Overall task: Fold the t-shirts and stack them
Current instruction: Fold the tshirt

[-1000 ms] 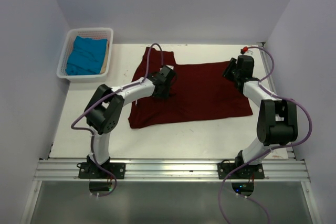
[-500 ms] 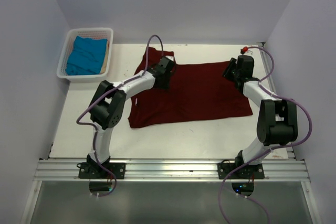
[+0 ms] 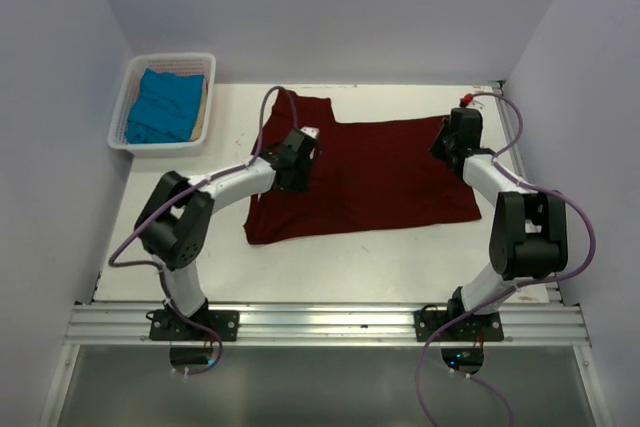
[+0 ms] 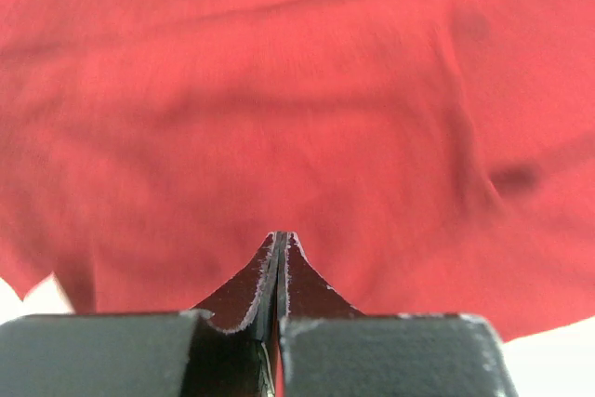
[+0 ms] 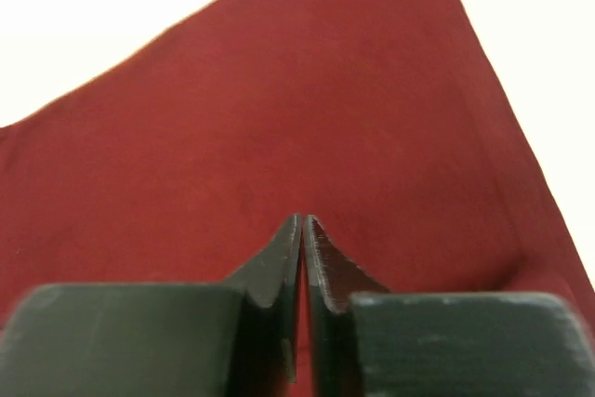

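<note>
The maroon t-shirt [image 3: 375, 177] lies spread flat across the middle of the table. My left gripper [image 3: 297, 160] hovers over its upper left part, and in the left wrist view the gripper [image 4: 280, 234] is shut with the red cloth [image 4: 297, 118] lying below it. My right gripper [image 3: 447, 144] is at the shirt's upper right edge. In the right wrist view the gripper [image 5: 303, 218] has its jaws pressed together with red cloth [image 5: 307, 109] lying beyond them. The teal t-shirt [image 3: 165, 105] lies in the basket at the back left.
The white slatted basket [image 3: 128, 77] stands in the back left corner against the wall. Walls close in the table on the left, back and right. Bare white tabletop [image 3: 370, 257] lies in front of the shirt, with the aluminium rail [image 3: 320, 322] and arm bases nearest.
My left gripper swept toward the shirt's back left sleeve and then back to the left and nearer. My right gripper's jaws closed at the shirt's right edge.
</note>
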Robot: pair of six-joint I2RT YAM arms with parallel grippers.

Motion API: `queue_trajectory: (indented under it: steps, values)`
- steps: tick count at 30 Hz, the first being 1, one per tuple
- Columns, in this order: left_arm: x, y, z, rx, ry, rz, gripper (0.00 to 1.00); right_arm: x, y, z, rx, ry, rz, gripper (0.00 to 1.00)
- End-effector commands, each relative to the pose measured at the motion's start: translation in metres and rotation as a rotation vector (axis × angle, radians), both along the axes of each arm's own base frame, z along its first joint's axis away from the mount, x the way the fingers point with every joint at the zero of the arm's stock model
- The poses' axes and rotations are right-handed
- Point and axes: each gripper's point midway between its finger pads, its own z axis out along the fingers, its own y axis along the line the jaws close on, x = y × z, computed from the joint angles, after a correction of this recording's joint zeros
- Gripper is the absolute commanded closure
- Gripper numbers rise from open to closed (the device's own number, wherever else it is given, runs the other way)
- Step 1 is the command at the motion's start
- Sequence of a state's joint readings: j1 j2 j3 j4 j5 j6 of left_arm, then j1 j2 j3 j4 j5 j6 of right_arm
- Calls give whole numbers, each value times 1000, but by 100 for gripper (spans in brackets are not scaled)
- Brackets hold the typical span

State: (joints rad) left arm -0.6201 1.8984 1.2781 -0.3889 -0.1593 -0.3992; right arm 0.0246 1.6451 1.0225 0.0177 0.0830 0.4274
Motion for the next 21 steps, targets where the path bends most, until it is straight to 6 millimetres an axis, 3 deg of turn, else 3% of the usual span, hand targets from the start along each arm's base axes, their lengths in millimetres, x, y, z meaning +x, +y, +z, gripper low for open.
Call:
queue_trajectory:
  steps: [1, 2, 3, 5, 6, 8, 11, 17, 21]
  values:
    - [-16, -11, 52, -153, -78, 17, 100, -24, -25, 10, -70, 59, -150, 96]
    - [-26, -8, 51, -156, -58, 19, 100, -36, -30, -1, -87, 109, -177, 99]
    - [-41, 0, 34, -143, -15, 26, 100, -49, -40, -13, -120, 149, -221, 100]
    - [-56, 3, 28, -153, 8, 31, 100, -65, -45, -28, -140, 201, -251, 100]
    - [-67, 8, 15, -149, 34, 37, 100, -76, -52, -39, -165, 234, -284, 100]
    - [-75, 11, 6, -147, 58, 46, 100, -87, -57, -50, -188, 277, -309, 100]
    - [-87, 19, -14, -118, 103, 50, 100, -98, -62, -62, -214, 343, -334, 100]
    - [-107, 38, -55, -34, 191, 104, 100, -103, -62, -67, -207, 388, -357, 100]
    - [-124, 55, -71, 19, 236, 141, 100, -108, -64, -71, -214, 420, -372, 100]
